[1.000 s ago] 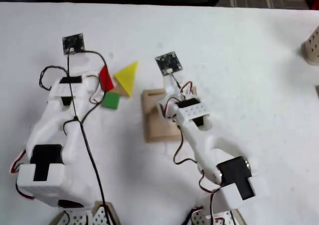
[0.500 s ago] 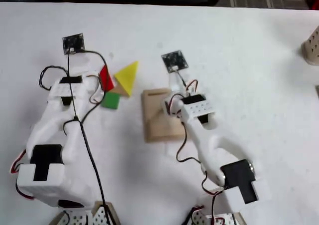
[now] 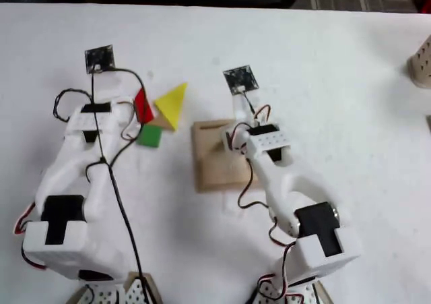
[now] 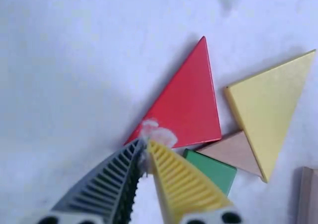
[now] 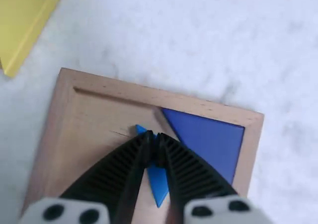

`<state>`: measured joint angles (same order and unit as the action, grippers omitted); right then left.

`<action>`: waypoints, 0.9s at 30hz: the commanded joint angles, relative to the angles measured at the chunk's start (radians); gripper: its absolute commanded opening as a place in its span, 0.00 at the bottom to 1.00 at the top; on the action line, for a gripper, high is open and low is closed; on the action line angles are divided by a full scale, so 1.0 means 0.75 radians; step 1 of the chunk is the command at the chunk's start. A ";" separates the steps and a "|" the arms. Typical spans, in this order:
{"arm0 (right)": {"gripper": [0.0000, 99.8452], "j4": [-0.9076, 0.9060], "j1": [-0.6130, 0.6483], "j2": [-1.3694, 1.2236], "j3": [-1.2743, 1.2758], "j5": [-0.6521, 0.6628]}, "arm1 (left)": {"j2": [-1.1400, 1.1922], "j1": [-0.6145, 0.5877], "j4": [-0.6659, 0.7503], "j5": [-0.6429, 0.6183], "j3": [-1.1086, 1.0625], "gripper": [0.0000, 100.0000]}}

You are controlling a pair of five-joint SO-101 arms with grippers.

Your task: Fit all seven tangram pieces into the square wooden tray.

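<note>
Evidently, a small blue piece was held over the wooden tray

The right hand was closed narrowly on that piece, beside a large blue triangle laid in a tray corner. The left hand was pinched shut, its tips set at the red triangle. A yellow triangle, green square and plain wooden triangle were clustered on the counter, left of the tray.

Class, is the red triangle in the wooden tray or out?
Out: red triangle lies on the table beside the yellow triangle.
</note>
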<state>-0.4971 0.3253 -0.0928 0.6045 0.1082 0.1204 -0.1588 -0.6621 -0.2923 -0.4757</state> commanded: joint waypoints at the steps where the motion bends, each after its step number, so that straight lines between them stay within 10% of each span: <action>1: 0.02 -0.009 0.069 0.003 -0.043 0.098 | -0.011 0.021 0.025 -0.004 0.041 0.02; 17: 0.02 -0.416 0.073 0.472 -0.033 0.426 | -0.009 0.058 0.025 -0.004 0.039 0.02; 27: 0.02 -0.199 0.060 0.414 0.323 0.029 | -0.009 0.056 0.025 -0.004 0.039 0.02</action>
<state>-0.7165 0.3882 0.2555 0.8424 0.1818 0.1204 -0.1327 -0.6621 -0.2923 -0.4757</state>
